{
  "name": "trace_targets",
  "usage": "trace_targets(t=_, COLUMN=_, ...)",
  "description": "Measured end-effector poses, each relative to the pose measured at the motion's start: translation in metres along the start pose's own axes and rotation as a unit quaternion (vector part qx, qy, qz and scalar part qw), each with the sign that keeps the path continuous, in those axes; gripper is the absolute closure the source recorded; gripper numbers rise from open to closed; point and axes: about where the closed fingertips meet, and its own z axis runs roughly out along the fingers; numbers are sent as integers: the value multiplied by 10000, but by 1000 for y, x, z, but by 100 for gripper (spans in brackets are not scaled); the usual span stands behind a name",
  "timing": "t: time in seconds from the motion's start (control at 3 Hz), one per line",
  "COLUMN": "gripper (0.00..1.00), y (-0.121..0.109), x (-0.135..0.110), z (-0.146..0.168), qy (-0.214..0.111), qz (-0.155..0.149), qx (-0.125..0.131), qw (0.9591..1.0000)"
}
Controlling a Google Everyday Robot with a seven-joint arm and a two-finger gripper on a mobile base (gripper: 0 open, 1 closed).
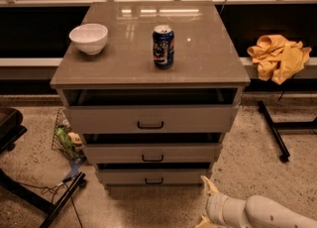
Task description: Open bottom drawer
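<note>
A grey-beige cabinet (148, 73) has three drawers. The bottom drawer (153, 176) is the lowest front, with a small black bar handle (154, 181); it stands slightly out, with a dark gap above it. The middle drawer (151, 153) and top drawer (148, 119) also show dark gaps above them. My gripper (204, 203) is at the bottom right of the view, low above the floor, to the right of and below the bottom drawer. Its cream fingers (210, 187) are spread apart and hold nothing. It does not touch the drawer.
On the cabinet top stand a white bowl (88, 38) and a blue can (163, 46). A yellow cloth (278, 57) lies on a ledge at right. A black stand leg (272, 129) crosses the floor at right. A wire basket (67, 138) and black legs (62, 197) are at left.
</note>
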Motion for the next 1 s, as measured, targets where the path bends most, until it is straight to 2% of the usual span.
trace_targets(t=0.33, gripper=0, y=0, x=0, z=0, qy=0, qz=0, qx=0, qw=10000)
trace_targets(t=0.67, gripper=0, y=-1, x=16, z=31, qy=58, qz=58, qx=-116, qw=9999)
trace_targets(t=1.0, gripper=0, y=-6, x=47, z=81, qy=133, qz=84, qx=-280, qw=9995)
